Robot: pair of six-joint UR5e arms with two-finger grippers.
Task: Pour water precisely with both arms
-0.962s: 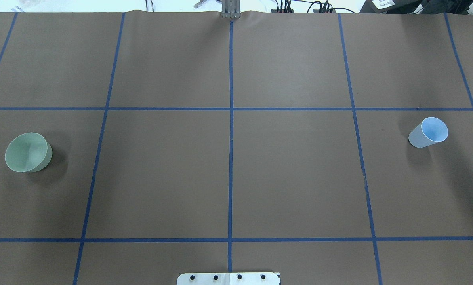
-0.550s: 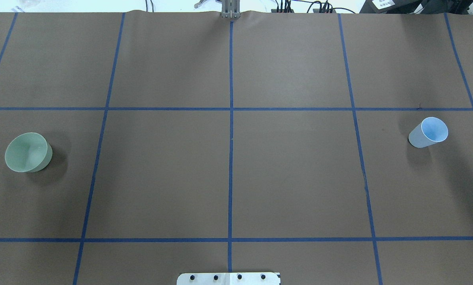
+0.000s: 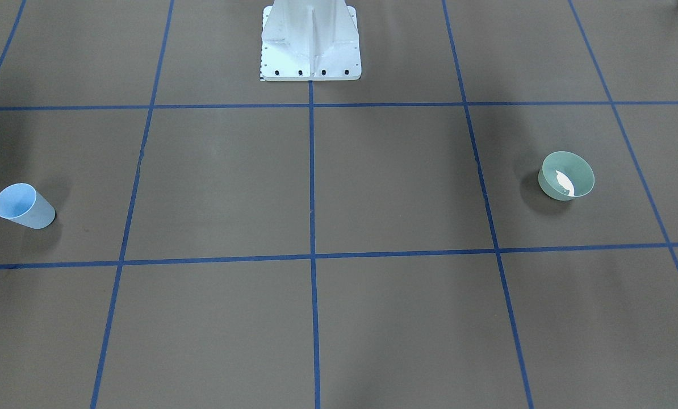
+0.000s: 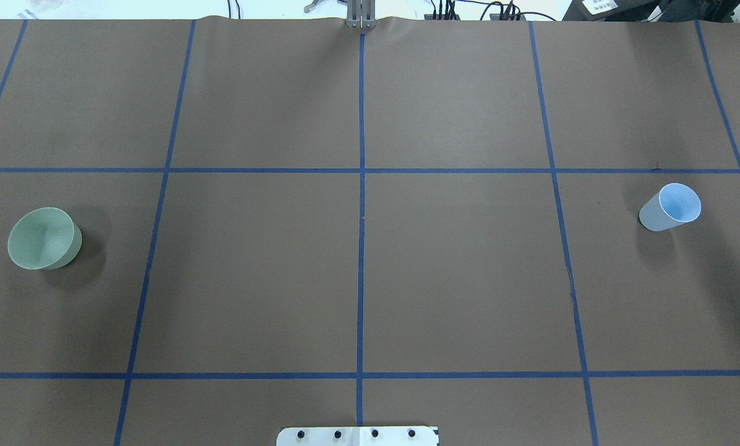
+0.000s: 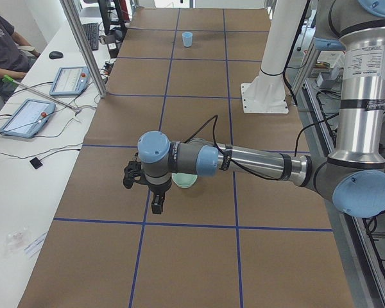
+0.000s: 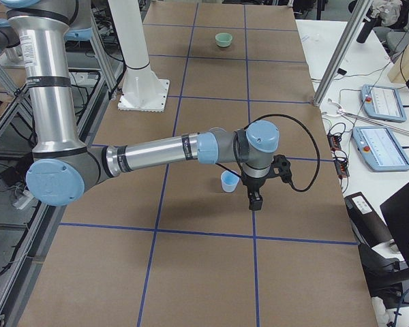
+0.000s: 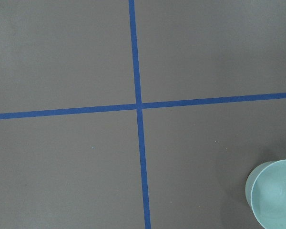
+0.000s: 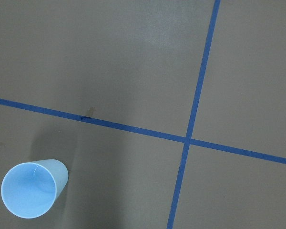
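Brown paper crossed by blue tape lines is our work surface. Our left gripper hangs near a round pale green bowl, and our right gripper near a light blue cup. We cannot tell their spread.

The left gripper and the right gripper showed only in the side views, dark and small, so whether their jaws stood apart or together could not be told. The left arm covered the upper part of the green bowl, and the wrist view cut that bowl off at its right and bottom edges. The right wrist view showed the whole rim of the blue cup. The white pedestal ran out past the top edge, and the operator was cropped at the left.
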